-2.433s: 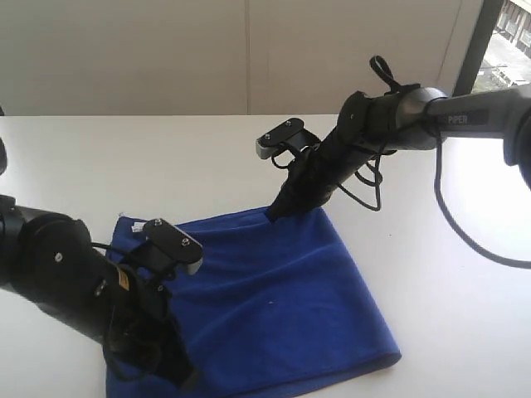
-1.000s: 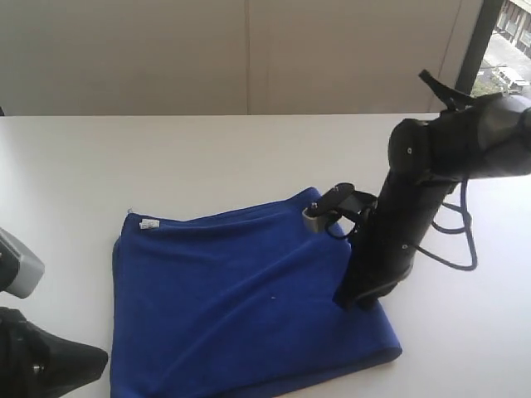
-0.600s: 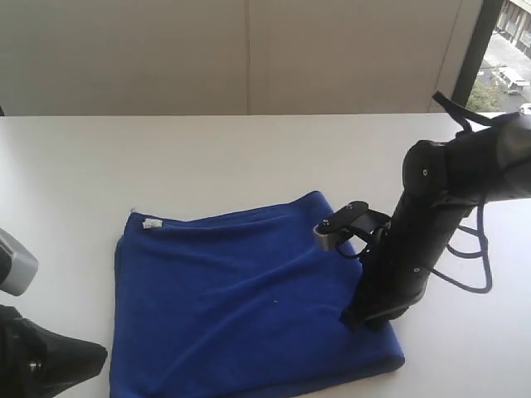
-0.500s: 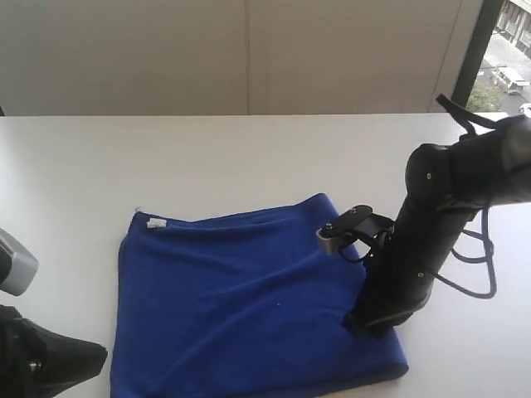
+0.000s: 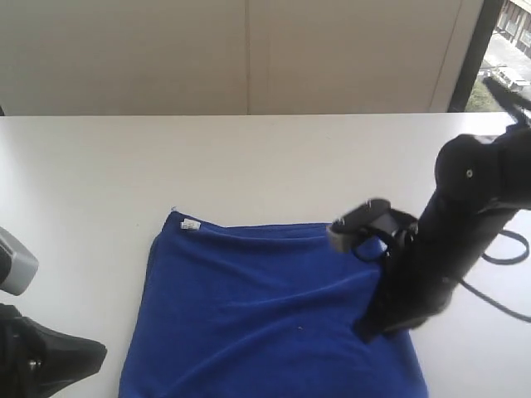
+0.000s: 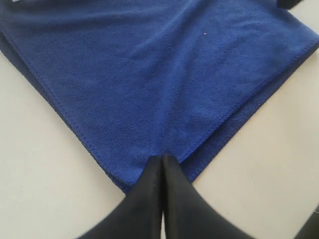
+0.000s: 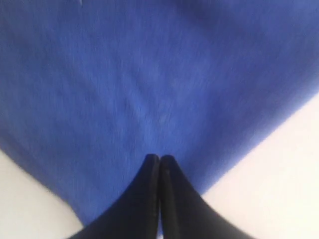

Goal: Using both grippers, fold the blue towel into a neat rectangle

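White table [image 5: 166, 157] fills most of the exterior view, with a plain beige wall [image 5: 124, 50] behind and a strip of window [image 5: 506, 50] at 2 o'clock.

Exterior view: the blue towel [image 5: 265, 298] lies flat on the table at 6 o'clock, and its near edge is cut off by the frame. It is deep royal blue with a soft matte pile and is roughly rectangular. Shallow creases run across the middle. A small white tag [image 5: 190, 224] sits at its 10 o'clock corner. The right gripper [image 5: 369, 326] is black, on a bulky rounded arm with a grey plate and looped cables. Its tip is raised above the cloth at the towel's 3 o'clock side. The left arm [image 5: 46, 365] is a dark mass at 8 o'clock, apart from the towel.

Left wrist view: the left gripper [image 6: 160, 160] has thin black fingers pressed together, with the tips over a towel corner. No cloth shows between them. A stitched hem and a doubled layer are visible along the edge, and the nap is fine and fuzzy.

Right wrist view: the picture is blurred. The right gripper's fingers are pressed together with their tips above the blue pile. Whether any cloth is nipped cannot be told. White table shows at both sides of the corner.
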Action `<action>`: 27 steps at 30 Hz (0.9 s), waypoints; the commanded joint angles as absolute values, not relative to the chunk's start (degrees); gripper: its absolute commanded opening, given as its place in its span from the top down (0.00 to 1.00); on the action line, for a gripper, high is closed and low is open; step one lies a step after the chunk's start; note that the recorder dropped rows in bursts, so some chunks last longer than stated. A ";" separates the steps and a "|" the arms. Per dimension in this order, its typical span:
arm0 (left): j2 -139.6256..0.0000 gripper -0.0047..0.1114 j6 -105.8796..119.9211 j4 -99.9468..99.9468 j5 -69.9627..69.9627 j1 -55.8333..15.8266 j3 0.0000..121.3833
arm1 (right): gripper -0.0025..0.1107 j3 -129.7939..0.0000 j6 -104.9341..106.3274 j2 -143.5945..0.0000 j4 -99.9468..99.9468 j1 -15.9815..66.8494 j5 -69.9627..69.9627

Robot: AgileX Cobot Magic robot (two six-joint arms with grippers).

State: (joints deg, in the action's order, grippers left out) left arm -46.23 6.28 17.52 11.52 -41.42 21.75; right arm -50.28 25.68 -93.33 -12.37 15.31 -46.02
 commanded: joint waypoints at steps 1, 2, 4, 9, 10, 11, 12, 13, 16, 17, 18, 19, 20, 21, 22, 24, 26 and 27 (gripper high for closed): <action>-45.82 0.96 6.37 17.52 11.60 -41.88 21.32 | 0.98 -53.73 26.92 -91.92 -17.78 15.38 -36.37; -45.82 0.96 6.37 17.52 11.49 -41.88 21.32 | 0.98 -55.13 28.04 -92.93 -18.70 15.38 -36.22; -45.82 0.96 6.37 17.52 11.25 -41.88 21.32 | 0.98 -59.66 31.77 -96.86 -21.79 15.38 -37.36; -45.82 0.96 6.37 17.52 10.76 -41.88 21.32 | 0.98 -74.35 37.46 -110.17 -28.35 15.38 -41.99; -45.82 0.96 6.37 17.52 10.76 -41.88 21.32 | 0.98 -76.49 37.46 -112.82 -28.62 15.38 -42.63; -45.82 0.96 6.37 17.52 10.76 -41.88 21.32 | 0.98 -78.55 37.46 -114.74 -28.72 15.38 -43.67; -45.82 0.96 6.37 17.52 10.86 -41.88 21.32 | 0.98 -81.26 37.46 -117.44 -28.72 15.38 -44.83; -45.82 0.96 6.37 17.52 10.99 -41.88 21.32 | 0.98 -82.81 37.46 -119.03 -28.72 15.38 -45.96; -45.82 0.96 6.37 17.52 10.87 -41.88 21.32 | 0.98 -87.13 37.46 -123.38 -28.60 15.38 -47.88; -45.82 0.96 6.37 17.35 10.77 -41.88 21.32 | 0.98 -88.11 37.46 -124.40 -28.60 15.38 -47.86; -45.82 0.96 6.37 17.35 10.63 -41.88 21.32 | 0.98 -88.85 37.46 -125.23 -28.36 15.38 -47.86; -45.82 0.96 6.37 17.22 10.40 -41.88 21.32 | 0.98 -89.28 37.46 -125.85 -28.26 15.38 -47.49; -45.82 0.96 6.37 17.10 10.27 -41.88 21.32 | 0.98 -89.58 37.46 -126.38 -28.25 15.38 -47.21; -45.82 0.96 6.37 16.83 10.17 -41.88 21.32 | 0.98 -89.83 37.46 -126.76 -27.85 15.38 -46.85; -45.82 0.96 6.37 16.72 10.16 -41.88 21.32 | 0.98 -89.97 37.34 -126.96 -27.19 15.38 -46.34; -45.82 0.96 6.37 16.70 9.75 -41.88 21.32 | 0.98 -90.27 37.22 -127.56 -25.31 15.38 -45.81; -45.82 0.96 6.37 16.70 9.46 -41.88 21.32 | 0.98 -90.27 36.92 -128.08 -24.19 15.38 -45.25; -45.82 0.96 6.37 16.70 9.46 -41.88 21.32 | 0.98 -90.27 35.92 -128.20 -23.39 15.38 -44.62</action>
State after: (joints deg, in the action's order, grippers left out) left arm -46.23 6.39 16.67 9.67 -41.42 21.75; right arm -90.12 36.63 -126.99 -26.53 15.43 -46.81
